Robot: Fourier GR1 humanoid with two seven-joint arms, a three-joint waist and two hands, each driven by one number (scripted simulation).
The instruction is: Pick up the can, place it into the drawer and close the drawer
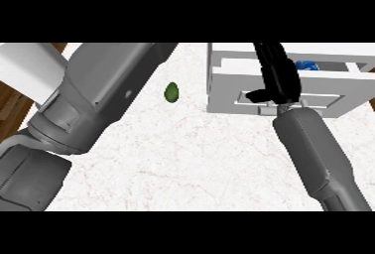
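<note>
Landmark for all of this is the white drawer point(293, 94), which stands on the desk point(190, 154) at the upper right of the head view.

Progress, judged from how things lie: the can point(306, 65) looks to be already inside the drawer; only a bit of blue shows in the open compartment towards the back, so I take it for the can but can't be sure of its shape or whether it stands or lies; pick-up and placing therefore seem done; what's left is closing, since the compartment is open and the drawer front sits out towards the robot.

Right hand point(277, 74) reaches over the drawer, black fingers stretched long from the front panel towards the back wall; thumb juts out to the side near the front recess; fingers look straight, not curled round anything, so the hand appears spread & carrying nothing.

Can vs. hand: the blue bit lies just beside the fingers, on their far-right side, within the compartment; touching or apart, can't tell; hand does not enclose it.

Left hand: not visible; only the big grey left forearm point(88, 104) shows, well to the left of the drawer.

A small green object point(172, 92) lies on the desk left of the drawer, btw. forearm and drawer; no part of the task.

Next move prob. calls for drawing the right hand back out and pushing the front shut.
</note>
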